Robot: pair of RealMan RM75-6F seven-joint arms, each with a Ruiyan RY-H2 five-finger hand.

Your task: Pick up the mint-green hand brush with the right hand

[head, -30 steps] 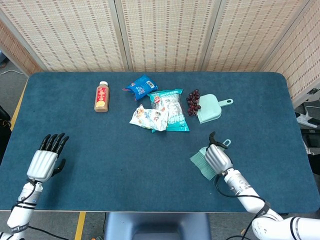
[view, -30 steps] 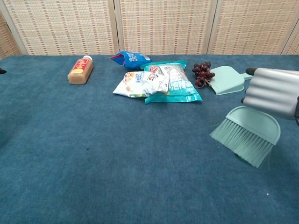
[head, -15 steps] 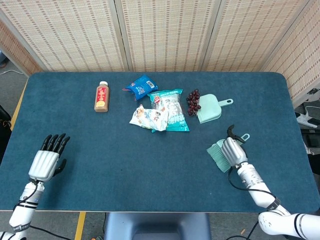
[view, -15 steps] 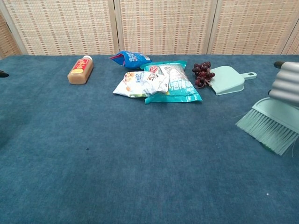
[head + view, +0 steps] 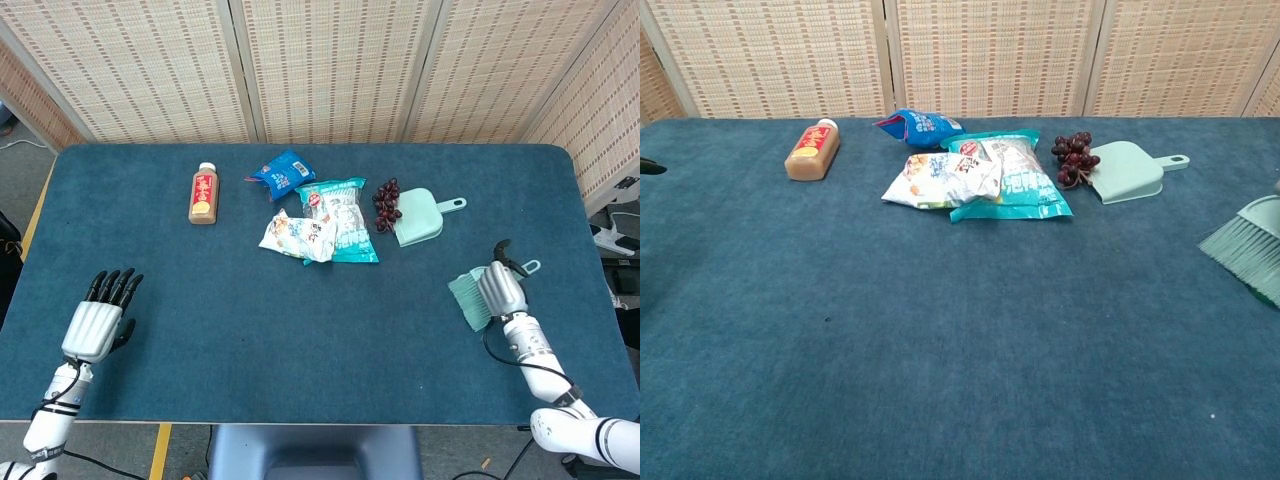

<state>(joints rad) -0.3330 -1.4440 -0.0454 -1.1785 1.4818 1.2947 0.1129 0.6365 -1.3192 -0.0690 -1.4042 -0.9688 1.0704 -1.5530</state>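
Gripping the mint-green brush [image 5: 470, 297] at the tabletop's [image 5: 300, 330] right side, the right hand [image 5: 499, 290]; the left hand [image 5: 95, 322], fingers released, rests near left.

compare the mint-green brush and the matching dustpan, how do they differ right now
The mint-green hand brush is gripped by the right hand near the table's right edge; the dustpan lies untouched further back, beside the grapes. The brush ends in a fan of bristles, while the dustpan is a smooth scoop with a short handle. In the chest view only the brush's bristle end shows at the frame edge, whereas the dustpan is fully visible. Both share the same mint-green colour.
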